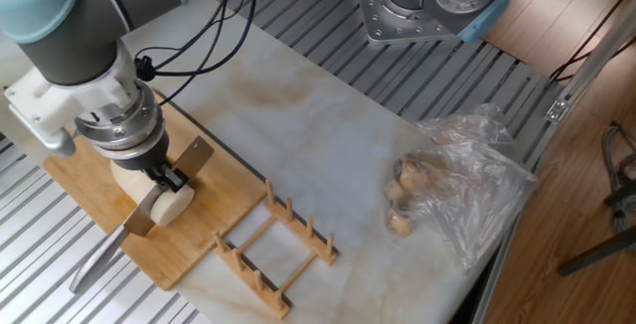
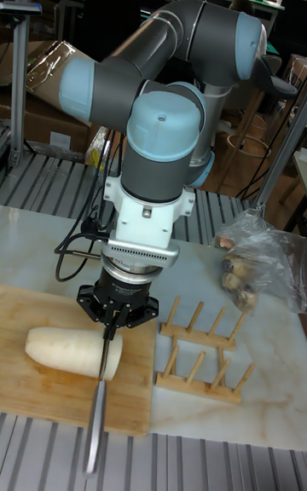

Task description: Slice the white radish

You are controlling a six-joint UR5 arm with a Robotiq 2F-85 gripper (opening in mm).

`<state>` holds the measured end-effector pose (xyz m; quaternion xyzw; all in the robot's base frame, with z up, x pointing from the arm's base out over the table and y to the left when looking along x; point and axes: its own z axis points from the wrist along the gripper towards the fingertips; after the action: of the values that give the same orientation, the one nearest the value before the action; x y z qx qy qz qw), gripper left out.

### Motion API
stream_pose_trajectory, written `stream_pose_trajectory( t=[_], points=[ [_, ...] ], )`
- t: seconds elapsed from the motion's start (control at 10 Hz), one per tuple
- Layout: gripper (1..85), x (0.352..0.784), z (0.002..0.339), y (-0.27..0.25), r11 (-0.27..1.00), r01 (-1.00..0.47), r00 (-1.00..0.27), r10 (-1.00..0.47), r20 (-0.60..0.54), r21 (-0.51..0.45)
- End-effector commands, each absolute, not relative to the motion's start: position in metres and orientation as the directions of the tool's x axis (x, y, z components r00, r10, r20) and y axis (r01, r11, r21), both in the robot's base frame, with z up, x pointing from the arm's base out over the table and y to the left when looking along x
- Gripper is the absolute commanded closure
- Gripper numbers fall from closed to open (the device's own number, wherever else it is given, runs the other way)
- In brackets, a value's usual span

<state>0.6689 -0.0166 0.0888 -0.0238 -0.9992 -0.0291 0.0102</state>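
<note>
Marble tabletop fills part of the frame, with a wooden cutting board (image 1: 214, 210) at lower left. On it we see the white radish (image 2: 64, 349), its long axis running left to right in the tall view. Directly above its right end hangs the gripper (image 2: 111, 325), clenched on a knife (image 2: 95, 423) whose blade crosses the radish squarely. Further right stand a wooden rack (image 1: 273, 249) and a plastic bag (image 1: 467, 190).

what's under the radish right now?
The white radish lies on its side on the wooden cutting board, which sits on the marble table. The knife held in the gripper crosses it; the contact patch beneath is hidden.
</note>
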Motion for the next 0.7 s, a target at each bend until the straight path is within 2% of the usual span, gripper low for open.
stream_pose_trajectory(
  t=[0.0,0.3,0.4,0.6],
  points=[
    [84.3,0.664,0.0906,-0.015,0.997,0.045,-0.999,0.043,0.031,0.069],
    [83.0,0.6669,0.0887,-0.0167,0.997,0.027,-0.999,0.025,0.034,0.074],
    [75.3,0.6684,0.0907,-0.0174,0.997,0.009,-0.999,0.006,0.033,0.079],
    [70.7,0.6698,0.0945,-0.0205,0.997,-0.011,-0.999,-0.014,0.035,0.083]
  ],
)
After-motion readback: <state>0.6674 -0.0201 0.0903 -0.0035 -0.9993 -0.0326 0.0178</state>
